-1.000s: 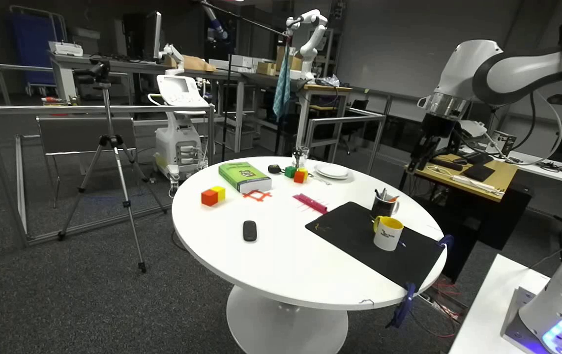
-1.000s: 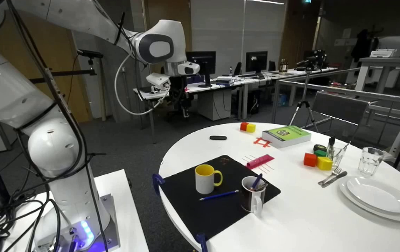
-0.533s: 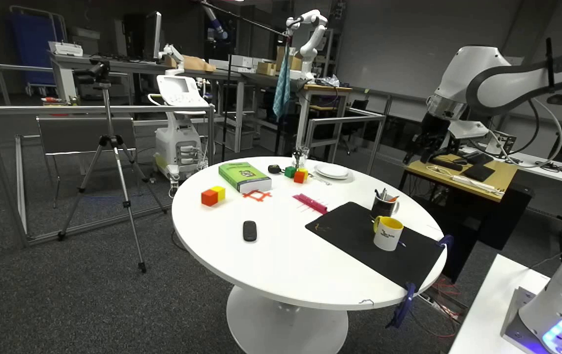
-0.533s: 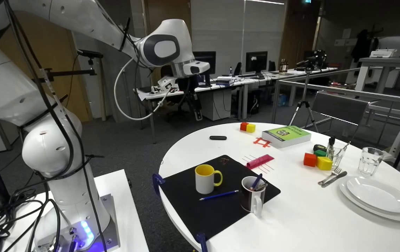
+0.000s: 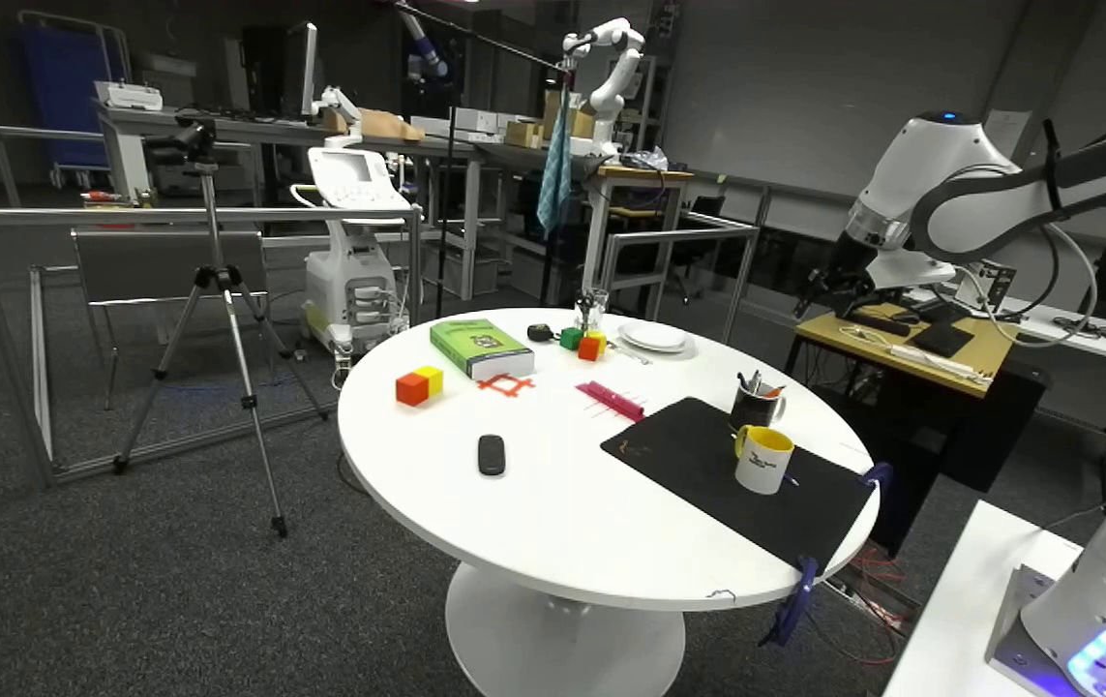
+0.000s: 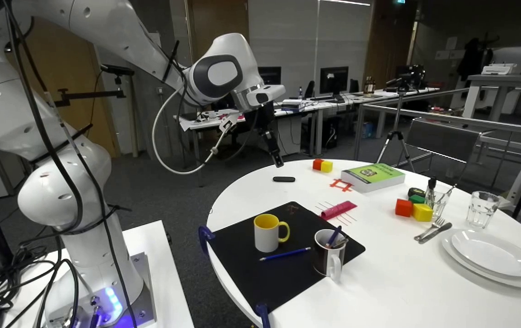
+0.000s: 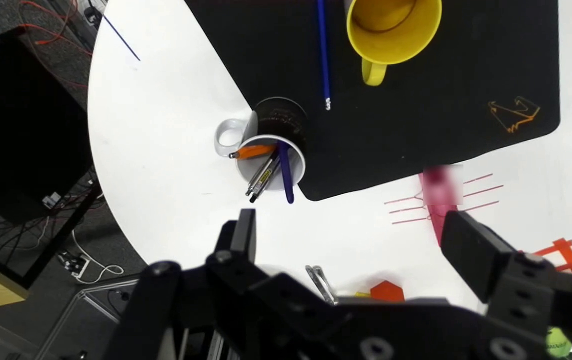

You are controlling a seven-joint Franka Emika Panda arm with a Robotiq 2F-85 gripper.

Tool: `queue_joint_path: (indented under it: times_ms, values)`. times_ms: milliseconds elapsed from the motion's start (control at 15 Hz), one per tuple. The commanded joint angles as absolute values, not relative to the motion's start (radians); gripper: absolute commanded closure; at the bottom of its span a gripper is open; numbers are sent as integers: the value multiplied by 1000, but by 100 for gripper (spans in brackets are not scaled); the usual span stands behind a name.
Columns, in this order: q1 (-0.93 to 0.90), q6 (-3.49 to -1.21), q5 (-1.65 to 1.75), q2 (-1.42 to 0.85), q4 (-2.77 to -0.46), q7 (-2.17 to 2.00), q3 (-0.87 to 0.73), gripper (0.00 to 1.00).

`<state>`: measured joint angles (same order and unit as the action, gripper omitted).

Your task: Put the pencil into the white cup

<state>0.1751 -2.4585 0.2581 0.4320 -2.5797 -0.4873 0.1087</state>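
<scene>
The blue pencil (image 6: 285,254) lies flat on the black mat, between the white cup and a dark mug. It also shows in the wrist view (image 7: 323,55). The white cup (image 6: 267,238) has a yellow inside and yellow handle and stands upright on the mat. It shows in an exterior view (image 5: 762,468), hiding most of the pencil, and at the top of the wrist view (image 7: 391,35), partly cut off. My gripper (image 7: 348,218) is open with nothing between its fingers. In an exterior view the gripper (image 6: 278,161) hangs tilted in the air, well above the table and apart from pencil and cup.
A dark mug (image 6: 322,259) with pens stands beside the pencil. The mat (image 6: 283,282) is clamped at the table edge. A pink object (image 6: 338,210), a black case (image 6: 284,179), a book (image 6: 373,176), cubes (image 6: 404,207), cutlery, glasses and plates (image 6: 492,255) are on the table.
The arm has moved sideways and the gripper has tilted, its fingers swinging toward the table, rightward and down in an exterior view. The pencil, cup and other table objects have not moved.
</scene>
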Motion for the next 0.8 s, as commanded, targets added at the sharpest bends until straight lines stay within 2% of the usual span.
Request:
queue_joint_path:
  times_ms: [0,200,733]
  values:
    - [178,-2456,255,433,-2578,-485,112,0]
    - [161,-2430,254,438,-2571,-501,141,0]
    - [197,-2365,269,197,-2496,-847,134,0]
